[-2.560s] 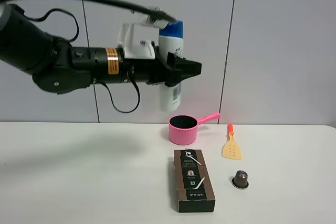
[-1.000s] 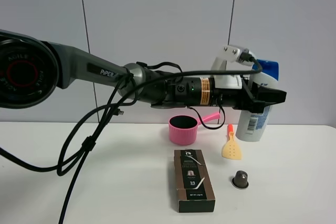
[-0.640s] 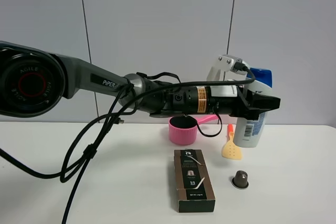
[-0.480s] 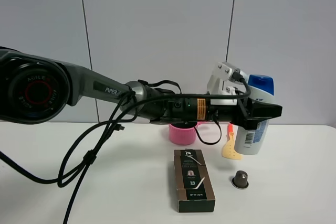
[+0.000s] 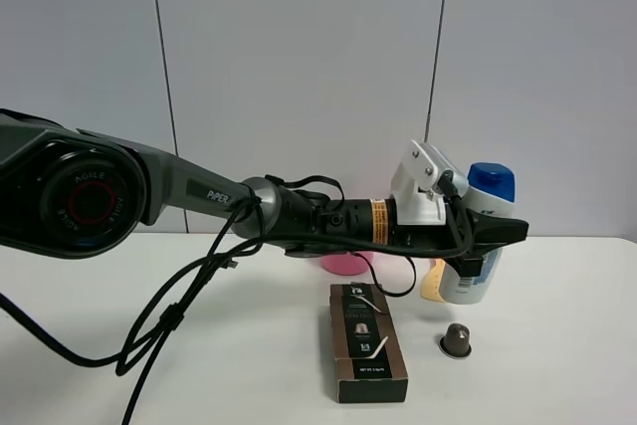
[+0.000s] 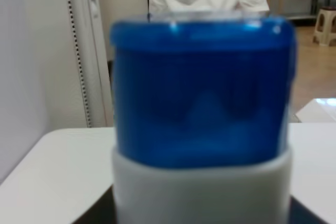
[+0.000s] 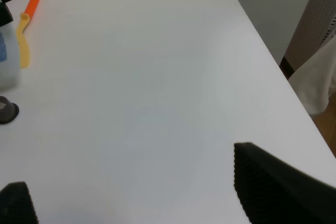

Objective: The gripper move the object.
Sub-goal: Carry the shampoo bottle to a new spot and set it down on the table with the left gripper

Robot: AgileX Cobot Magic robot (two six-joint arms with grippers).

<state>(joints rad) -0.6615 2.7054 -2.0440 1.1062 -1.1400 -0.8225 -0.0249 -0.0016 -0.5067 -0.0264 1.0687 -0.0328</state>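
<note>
- Shampoo bottle (image 5: 491, 182) tilted, held a little above the surface (image 5: 567, 365), just behind the capsule (image 5: 457, 339).
- Left end effector (image 5: 485, 244) clamped round its middle (blue cap close up in the wrist view).
- Right end effector (image 7: 128, 182) spread wide, empty.

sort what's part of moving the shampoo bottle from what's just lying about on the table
In the job:
left gripper, shut on the shampoo bottle

Lying about on the white table:
brown box
coffee capsule
yellow spatula, partly hidden
pink saucepan, mostly behind the arm
</note>
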